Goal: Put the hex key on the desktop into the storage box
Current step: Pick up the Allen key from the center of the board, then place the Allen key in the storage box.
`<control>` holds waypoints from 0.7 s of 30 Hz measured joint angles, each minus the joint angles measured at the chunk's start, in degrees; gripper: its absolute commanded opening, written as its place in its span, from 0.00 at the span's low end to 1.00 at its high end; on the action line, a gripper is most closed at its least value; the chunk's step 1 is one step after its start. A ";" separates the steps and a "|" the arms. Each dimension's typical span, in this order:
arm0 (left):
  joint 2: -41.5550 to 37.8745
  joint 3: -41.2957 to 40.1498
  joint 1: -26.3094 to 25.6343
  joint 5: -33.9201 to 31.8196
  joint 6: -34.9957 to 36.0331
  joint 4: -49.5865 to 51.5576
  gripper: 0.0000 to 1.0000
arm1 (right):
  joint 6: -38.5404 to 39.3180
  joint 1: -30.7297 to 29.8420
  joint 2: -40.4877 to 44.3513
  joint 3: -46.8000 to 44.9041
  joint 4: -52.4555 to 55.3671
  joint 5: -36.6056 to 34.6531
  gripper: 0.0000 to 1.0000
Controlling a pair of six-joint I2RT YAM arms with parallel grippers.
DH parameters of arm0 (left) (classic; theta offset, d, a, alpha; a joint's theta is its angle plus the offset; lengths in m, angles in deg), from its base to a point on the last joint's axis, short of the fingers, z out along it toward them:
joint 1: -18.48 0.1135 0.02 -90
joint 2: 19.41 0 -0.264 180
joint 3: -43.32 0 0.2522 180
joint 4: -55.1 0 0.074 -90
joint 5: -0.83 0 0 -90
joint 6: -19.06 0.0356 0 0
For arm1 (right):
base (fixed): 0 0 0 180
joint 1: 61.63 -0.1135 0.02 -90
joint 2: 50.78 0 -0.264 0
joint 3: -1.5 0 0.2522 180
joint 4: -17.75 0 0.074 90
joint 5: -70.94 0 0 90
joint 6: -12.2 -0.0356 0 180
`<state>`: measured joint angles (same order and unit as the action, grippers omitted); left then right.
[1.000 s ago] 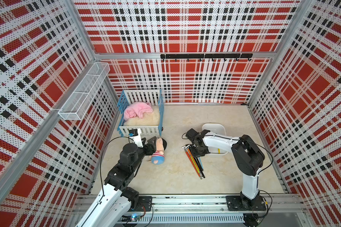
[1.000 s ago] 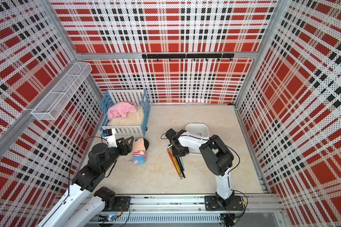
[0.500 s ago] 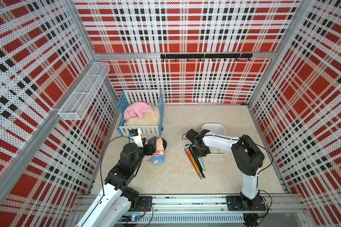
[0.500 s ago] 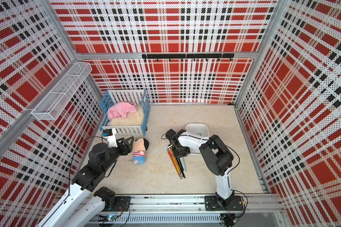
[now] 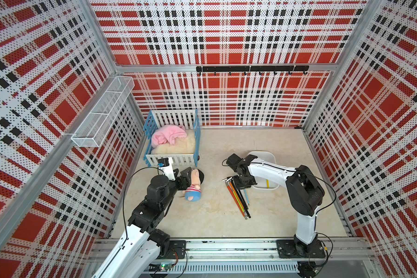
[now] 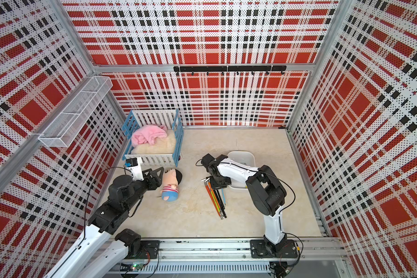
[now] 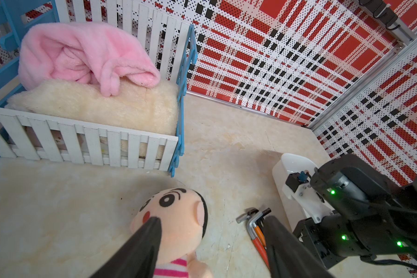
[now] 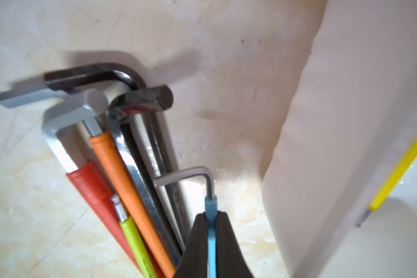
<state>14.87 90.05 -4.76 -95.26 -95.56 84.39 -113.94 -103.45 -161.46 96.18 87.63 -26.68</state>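
**Blue-sleeved hex key [image 8: 211,204] pinched by the right gripper [image 8: 211,216], just left of the storage box [image 8: 323,144] wall**

At lower centre of the right wrist view the jaws are clenched on the key's blue sleeve below the bend. Its short leg points left toward the bundle of other hex keys [image 8: 121,168] on the desktop [image 8: 226,60]. Whether it is off the surface I cannot tell. As I judge it, lift straight up so the tip clears the bundle. Then carry it right over the white wall and let go low beside the yellow key [image 8: 400,166]. The thin shaft may swivel in the grip. In the left wrist view the left gripper [image 7: 212,218] stands released over the doll [image 7: 173,216].
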 measured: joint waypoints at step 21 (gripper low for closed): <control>0.00 0.00 0.00 0.02 0.00 0.00 0.72 | 1.44 10.69 5.31 12.61 5.92 -0.61 0.00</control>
<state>14.87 90.05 -4.76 -95.24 -95.56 84.39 -112.50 -92.76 -156.15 108.79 93.55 -27.29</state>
